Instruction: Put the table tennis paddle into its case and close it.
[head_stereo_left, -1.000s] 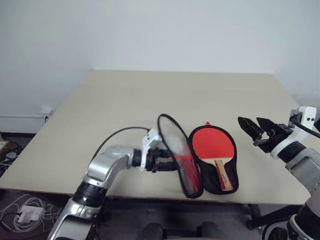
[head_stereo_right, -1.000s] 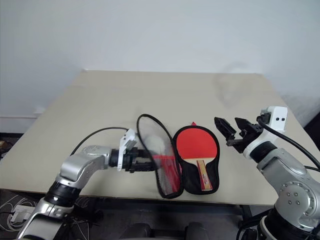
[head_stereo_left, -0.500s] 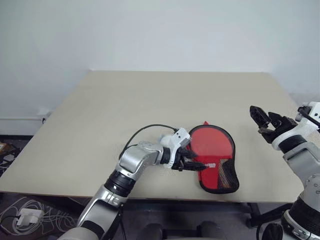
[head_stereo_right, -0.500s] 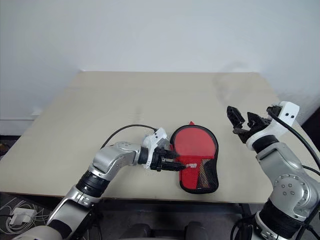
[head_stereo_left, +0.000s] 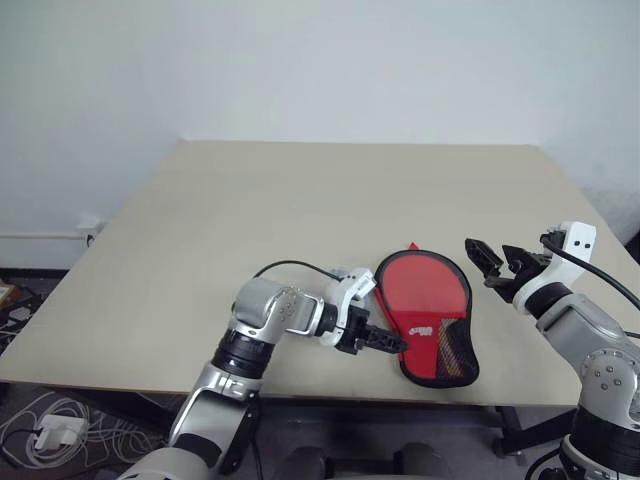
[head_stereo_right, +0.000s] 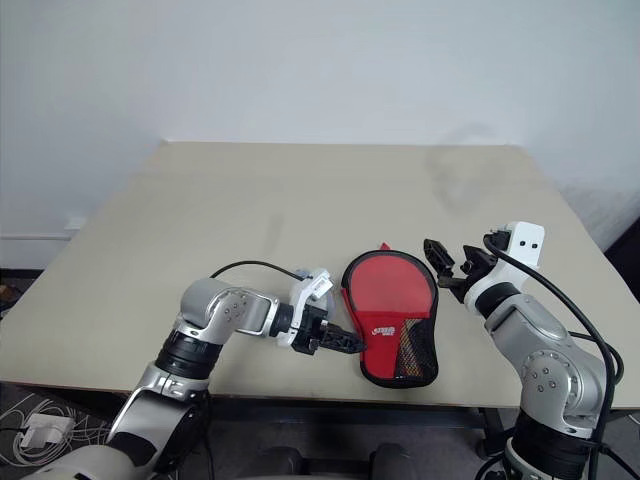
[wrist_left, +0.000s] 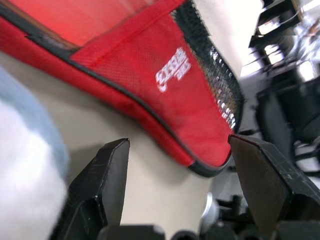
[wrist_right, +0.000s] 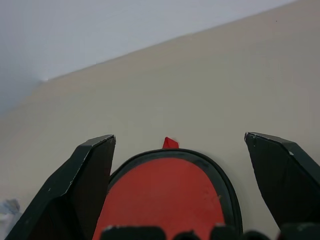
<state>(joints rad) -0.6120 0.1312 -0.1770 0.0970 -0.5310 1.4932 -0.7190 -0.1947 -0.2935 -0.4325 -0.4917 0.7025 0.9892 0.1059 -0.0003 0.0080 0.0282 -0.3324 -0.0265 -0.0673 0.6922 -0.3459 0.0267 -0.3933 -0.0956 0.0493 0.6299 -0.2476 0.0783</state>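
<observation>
Red case (head_stereo_left: 431, 316) folded shut near table (head_stereo_left: 300, 210) front edge, white logo unreadable. Left gripper (head_stereo_left: 385, 340) open, empty, beside it; right gripper (head_stereo_left: 493, 262) wide open, empty.

Case (head_stereo_left: 428, 318) lies flat on the table's near edge, folded shut, red side up: white logo, black mesh at the narrow handle end, black trim, small red tab at the round far end. Paddle inside, its red face showing through the clear window.
</observation>
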